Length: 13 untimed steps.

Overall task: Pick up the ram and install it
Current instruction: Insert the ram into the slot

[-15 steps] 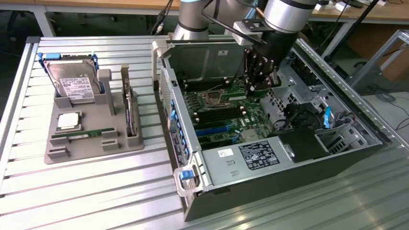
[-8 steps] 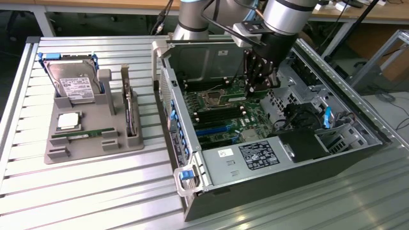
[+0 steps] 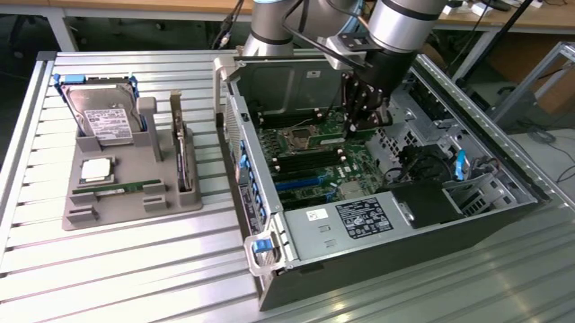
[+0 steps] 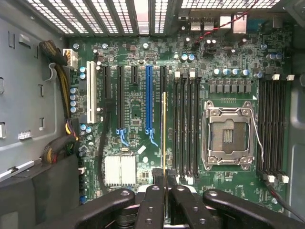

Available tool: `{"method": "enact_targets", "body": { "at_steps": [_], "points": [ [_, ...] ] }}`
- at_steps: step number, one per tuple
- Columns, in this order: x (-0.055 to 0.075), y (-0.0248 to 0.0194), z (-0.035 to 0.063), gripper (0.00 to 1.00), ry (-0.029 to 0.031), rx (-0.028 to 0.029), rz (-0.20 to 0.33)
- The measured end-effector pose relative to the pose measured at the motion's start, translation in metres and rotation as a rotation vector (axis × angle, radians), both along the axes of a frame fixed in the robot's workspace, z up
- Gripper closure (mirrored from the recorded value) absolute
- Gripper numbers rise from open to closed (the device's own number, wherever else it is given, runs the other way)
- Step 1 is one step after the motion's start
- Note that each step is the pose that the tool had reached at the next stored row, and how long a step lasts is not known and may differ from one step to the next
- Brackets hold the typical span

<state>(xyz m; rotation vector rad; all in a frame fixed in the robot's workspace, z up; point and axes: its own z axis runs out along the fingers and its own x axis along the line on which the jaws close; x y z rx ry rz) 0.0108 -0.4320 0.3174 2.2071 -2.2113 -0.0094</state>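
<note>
Black fingers (image 4: 152, 205) of my hand (image 4: 165, 188) sit closest to the wrist camera, pinched together on the ram (image 4: 164, 138), which I see edge-on as a thin yellow-green line running straight out from between them. Its long axis lies parallel to the black memory slots (image 4: 186, 124) on the motherboard (image 4: 133, 109), and it hangs just beside the slots, on the side away from the CPU socket (image 4: 228, 134). So the stick is lined up lengthwise, though I judge it is still offset sideways from the nearest slot, not over it; how high it sits above the board I cannot tell.

From the exterior camera, my hand (image 3: 364, 118) is down inside the open case (image 3: 359, 222), above the board near the socket. Right beside the case, on the table (image 3: 108, 269), a grey holder (image 3: 126, 195) carries a hard drive (image 3: 104, 118) and a processor (image 3: 96, 169).
</note>
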Motion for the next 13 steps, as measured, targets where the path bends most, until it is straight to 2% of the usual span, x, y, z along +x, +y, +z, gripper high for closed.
{"method": "enact_targets", "body": {
  "at_steps": [13],
  "points": [
    [0.0,0.0,-0.0059,0.88,0.0,0.0,0.0]
  ]
}}
